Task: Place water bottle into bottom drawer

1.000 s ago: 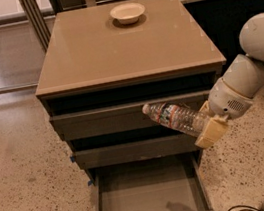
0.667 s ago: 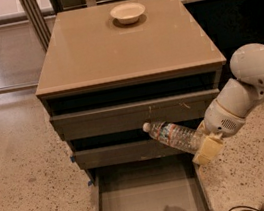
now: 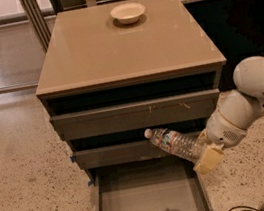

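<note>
The water bottle [image 3: 175,143] is a clear crinkled plastic bottle with a white cap and a label band near the neck. It is tilted, cap pointing up and left, held at its base by my gripper [image 3: 205,153]. The gripper comes in from the right on a white arm and is shut on the bottle. The bottle hangs above the right part of the bottom drawer [image 3: 149,196], which is pulled open and shows a grey floor. The bottle's cap is in front of the dark gap above the middle drawer's front.
The tan-topped cabinet [image 3: 113,55] carries a shallow cream bowl [image 3: 128,12] at its back. The two upper drawers [image 3: 133,115] are slightly out. Speckled floor lies to the left and right. A dark cable [image 3: 241,209] lies on the floor at bottom right.
My gripper has moved down and left with the bottle. The bottle has dropped from the top-drawer level to just above the open bottom drawer.
</note>
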Action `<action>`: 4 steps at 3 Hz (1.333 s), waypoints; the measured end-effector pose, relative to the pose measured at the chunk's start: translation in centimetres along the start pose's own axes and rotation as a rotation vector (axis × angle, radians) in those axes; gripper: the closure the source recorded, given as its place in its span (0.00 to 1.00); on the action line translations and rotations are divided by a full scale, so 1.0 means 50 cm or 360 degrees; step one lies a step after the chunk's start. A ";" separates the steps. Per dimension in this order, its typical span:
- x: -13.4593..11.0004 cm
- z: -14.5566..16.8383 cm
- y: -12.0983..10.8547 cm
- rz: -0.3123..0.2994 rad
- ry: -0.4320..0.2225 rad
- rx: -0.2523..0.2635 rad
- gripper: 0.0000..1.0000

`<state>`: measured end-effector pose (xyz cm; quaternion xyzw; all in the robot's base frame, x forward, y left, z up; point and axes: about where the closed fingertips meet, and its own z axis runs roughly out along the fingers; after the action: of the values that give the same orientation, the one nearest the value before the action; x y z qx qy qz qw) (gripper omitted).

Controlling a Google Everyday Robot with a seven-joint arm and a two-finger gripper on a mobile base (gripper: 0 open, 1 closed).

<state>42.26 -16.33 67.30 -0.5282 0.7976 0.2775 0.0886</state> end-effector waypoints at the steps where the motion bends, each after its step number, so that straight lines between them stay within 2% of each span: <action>1: 0.095 0.144 0.024 0.0048 -0.0095 -0.0035 1.00; 2: 0.168 0.354 0.032 0.0106 -0.0177 -0.0037 1.00; 3: 0.168 0.354 0.032 0.0106 -0.0177 -0.0037 1.00; 4: 0.169 0.376 0.021 0.0086 -0.0166 -0.0082 1.00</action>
<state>34.85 -12.65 48.37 -0.4934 0.7984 0.3274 0.1091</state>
